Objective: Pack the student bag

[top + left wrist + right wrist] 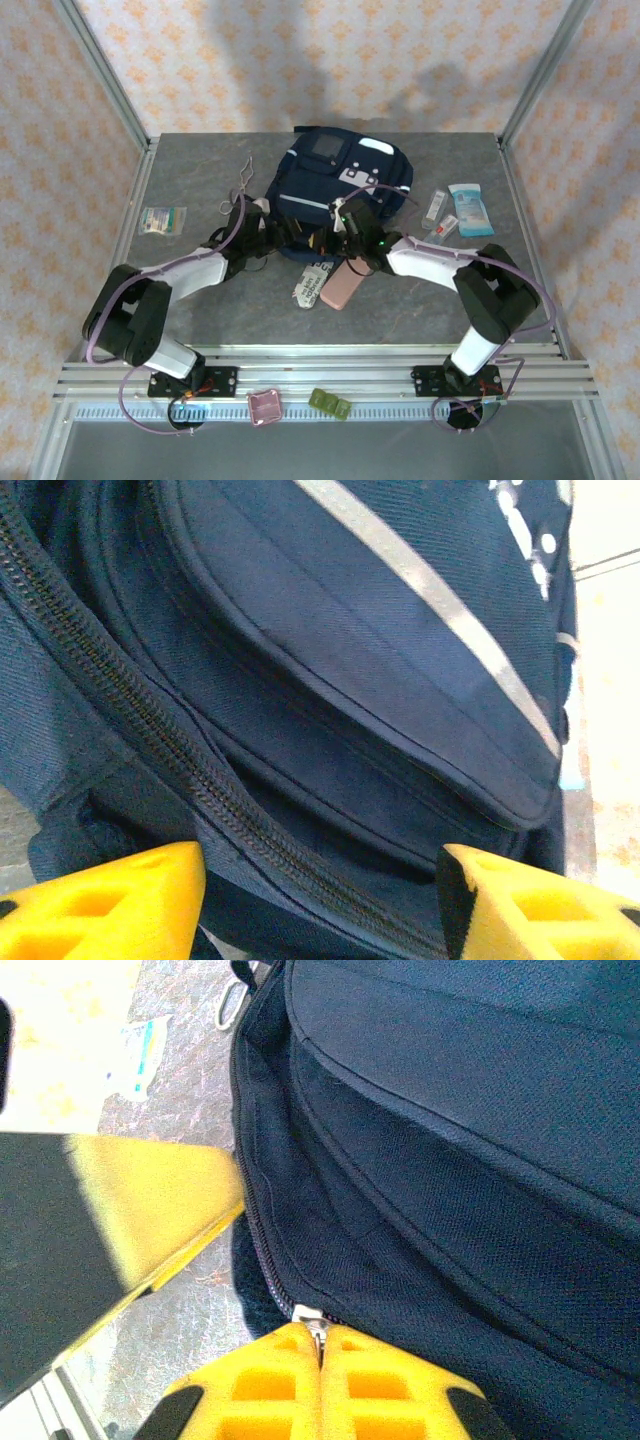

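Right gripper [320,1345] on student bag [460,1160] zipper [264,1255]

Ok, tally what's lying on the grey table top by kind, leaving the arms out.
Bags: 1, student bag
Packets: 2, greenish packet, light-blue packet
Tubes: 2, far tube, near tube
Cases: 1, pink case
Tags: 1, white tag
Scissors: 1, metal scissors
Total: 8

The student bag [345,185] is a large navy-blue fabric backpack with thin light-grey stripes and a white-grey front patch. It lies flat, front face up, towards the far middle of the grey table [200,170]. Along its near side a dark zipper [150,730] runs beside a gaping compartment, and the metal zipper pull [318,1335] sits low on the track.
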